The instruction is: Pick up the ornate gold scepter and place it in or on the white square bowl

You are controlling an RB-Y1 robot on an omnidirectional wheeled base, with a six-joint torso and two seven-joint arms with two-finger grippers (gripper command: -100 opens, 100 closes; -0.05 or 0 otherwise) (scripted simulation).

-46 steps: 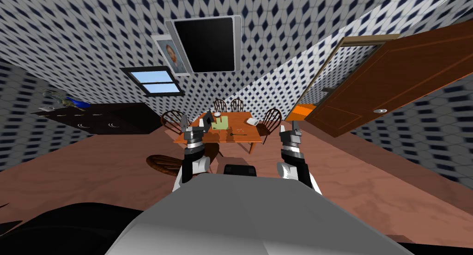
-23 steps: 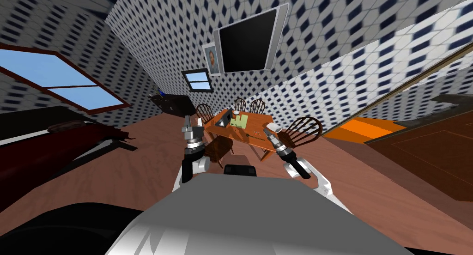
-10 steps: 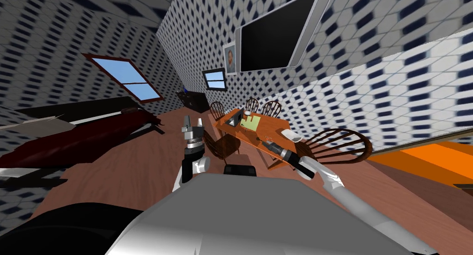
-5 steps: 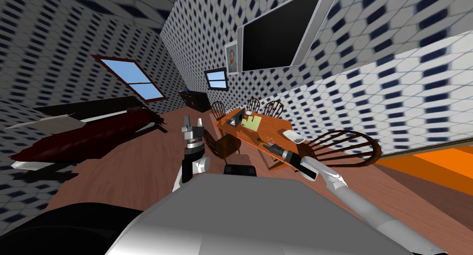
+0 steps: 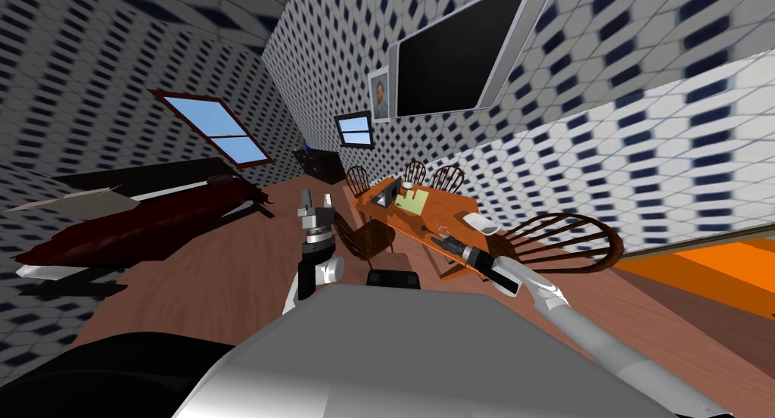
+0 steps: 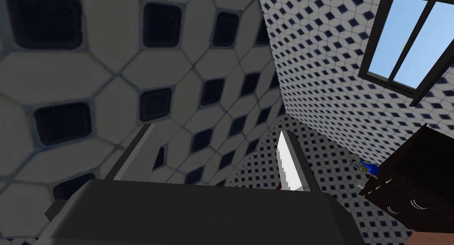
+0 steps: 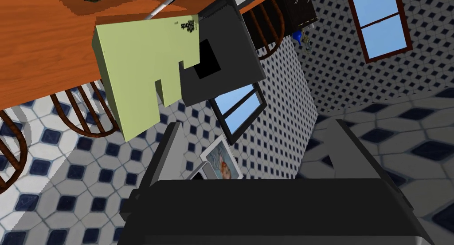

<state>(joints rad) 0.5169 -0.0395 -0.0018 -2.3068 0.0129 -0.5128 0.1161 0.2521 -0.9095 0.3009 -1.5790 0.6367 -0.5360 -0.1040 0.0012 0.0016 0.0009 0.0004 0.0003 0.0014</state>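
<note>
We have pulled up to the table (image 5: 451, 207); our right gripper (image 5: 437, 240), spread and empty, hangs just short of the scepter (image 5: 433, 228), ready to grasp, white bowl (image 5: 480, 223) at its three o'clock. Left gripper (image 5: 315, 206) idles open.

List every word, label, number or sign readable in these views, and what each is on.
Small dark print at one corner of the pale green card on the table: too small and blurred to read.
No other text is legible.
</note>
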